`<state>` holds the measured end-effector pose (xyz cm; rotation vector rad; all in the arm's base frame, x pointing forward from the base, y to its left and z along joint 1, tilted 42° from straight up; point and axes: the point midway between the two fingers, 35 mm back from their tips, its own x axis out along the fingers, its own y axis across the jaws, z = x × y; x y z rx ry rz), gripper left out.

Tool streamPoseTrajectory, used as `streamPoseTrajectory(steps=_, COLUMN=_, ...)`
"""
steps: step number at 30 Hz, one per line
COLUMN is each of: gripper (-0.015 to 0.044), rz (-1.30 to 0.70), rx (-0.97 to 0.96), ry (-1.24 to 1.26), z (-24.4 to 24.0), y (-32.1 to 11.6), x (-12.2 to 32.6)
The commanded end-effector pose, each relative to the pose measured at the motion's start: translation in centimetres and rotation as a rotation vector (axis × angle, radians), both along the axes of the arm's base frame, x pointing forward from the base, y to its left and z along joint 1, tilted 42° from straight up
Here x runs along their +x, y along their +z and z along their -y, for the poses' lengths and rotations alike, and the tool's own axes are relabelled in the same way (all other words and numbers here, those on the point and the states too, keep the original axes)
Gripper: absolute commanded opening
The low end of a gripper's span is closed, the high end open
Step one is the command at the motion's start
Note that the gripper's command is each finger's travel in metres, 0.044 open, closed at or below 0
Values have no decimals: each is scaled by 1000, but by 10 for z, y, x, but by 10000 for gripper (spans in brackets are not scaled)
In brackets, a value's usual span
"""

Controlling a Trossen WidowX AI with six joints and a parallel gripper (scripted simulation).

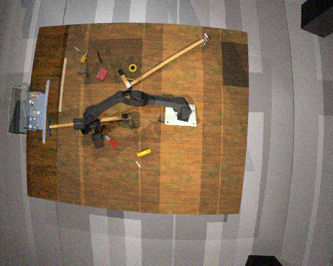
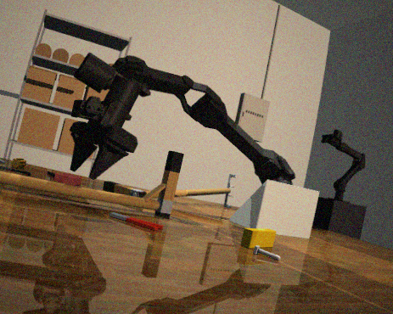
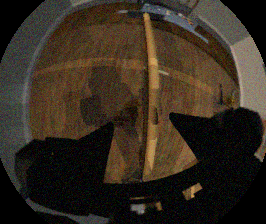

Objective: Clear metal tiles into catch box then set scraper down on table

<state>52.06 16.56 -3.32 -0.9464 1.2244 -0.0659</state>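
The long scraper [image 1: 111, 118] [image 2: 71, 190] [image 3: 152, 75] lies on the table, its wooden shaft pointing at the steel plate [image 1: 41, 103] [image 3: 180, 21]. Its dark head is by the plate's near edge; its black-topped grip [image 2: 173, 161] stands up at the other end. Several small white and orange tiles [image 1: 32, 118] lie scattered on the plate. The catch box [image 1: 12, 107] is beyond it at the far left. My gripper [image 2: 83, 174] [image 3: 142, 120] is open and empty, pointing down above the shaft, which shows between the fingertips in the wrist view. The arm covers part of the shaft in the top view.
A second long-shafted tool [image 1: 168, 62] [image 2: 207, 192] with a forked metal head lies at an angle behind the arm. Red pliers [image 1: 113, 142] [image 2: 143, 223], a yellow block [image 1: 144, 152] [image 2: 260, 238], a red block [image 1: 102, 74], a yellow ring [image 1: 132, 67] and a wooden strip [image 1: 62, 85] lie around.
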Motion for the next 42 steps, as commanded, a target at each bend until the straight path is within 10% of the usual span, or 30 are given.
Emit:
streamPoseTrajectory(steps=1, gripper=440, rz=0, rx=6, ry=-3, z=-2, y=1, x=-4)
streamPoseTrajectory(steps=42, gripper=440, rz=121, rx=48, ry=46, z=-29, y=78, x=-73)
